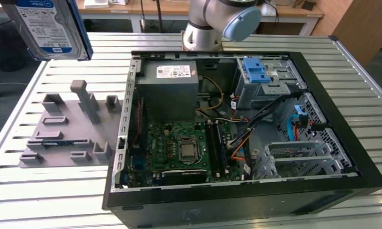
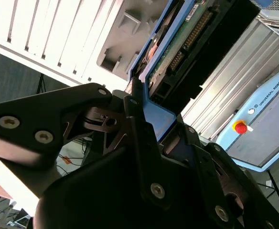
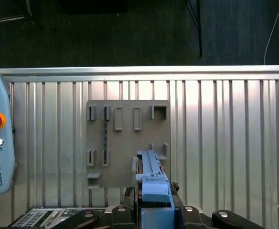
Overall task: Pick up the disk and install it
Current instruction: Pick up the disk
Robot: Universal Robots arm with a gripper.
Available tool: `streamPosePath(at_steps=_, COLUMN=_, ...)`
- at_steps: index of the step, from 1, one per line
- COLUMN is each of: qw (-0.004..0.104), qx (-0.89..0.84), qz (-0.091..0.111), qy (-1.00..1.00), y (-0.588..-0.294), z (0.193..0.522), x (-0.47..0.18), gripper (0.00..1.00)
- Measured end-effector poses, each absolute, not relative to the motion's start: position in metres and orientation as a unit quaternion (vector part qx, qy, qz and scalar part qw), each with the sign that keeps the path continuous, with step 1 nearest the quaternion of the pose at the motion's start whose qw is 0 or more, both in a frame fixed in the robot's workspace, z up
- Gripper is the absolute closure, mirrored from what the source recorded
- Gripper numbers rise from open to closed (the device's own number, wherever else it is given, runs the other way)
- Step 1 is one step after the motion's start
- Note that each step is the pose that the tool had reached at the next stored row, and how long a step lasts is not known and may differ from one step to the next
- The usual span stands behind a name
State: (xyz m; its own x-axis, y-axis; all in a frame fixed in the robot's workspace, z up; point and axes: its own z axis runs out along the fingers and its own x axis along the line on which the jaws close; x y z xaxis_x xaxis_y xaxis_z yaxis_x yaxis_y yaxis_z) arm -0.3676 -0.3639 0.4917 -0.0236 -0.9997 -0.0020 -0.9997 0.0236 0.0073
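The computer case lay on the table. The slotted tray sat beside the case, on the exterior view's left. The disk hung high up, farther left of the case. The arm's base stood behind the case.

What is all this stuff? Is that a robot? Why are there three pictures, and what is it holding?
Yes, that is a robot arm by a metal table. The exterior view comes from a camera off the arm. It shows an open computer case lying on the table, with a grey holder plate beside it, on the exterior view's left. The two wrist views come from cameras riding on the arm. In the second wrist view you see the black gripper, which is the robot's "hand", shut on the blue frame of the disk. The disk is held up in the air, and the first wrist view looks down past it onto the grey plate. It is not in the computer yet.
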Motion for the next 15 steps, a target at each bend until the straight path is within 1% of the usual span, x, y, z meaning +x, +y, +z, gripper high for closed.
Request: streamPosePath(at_steps=15, qw=0.003, qx=0.699, qz=-0.004, qy=-0.715, y=-0.38, z=0.492, x=-0.336, gripper=0.64)
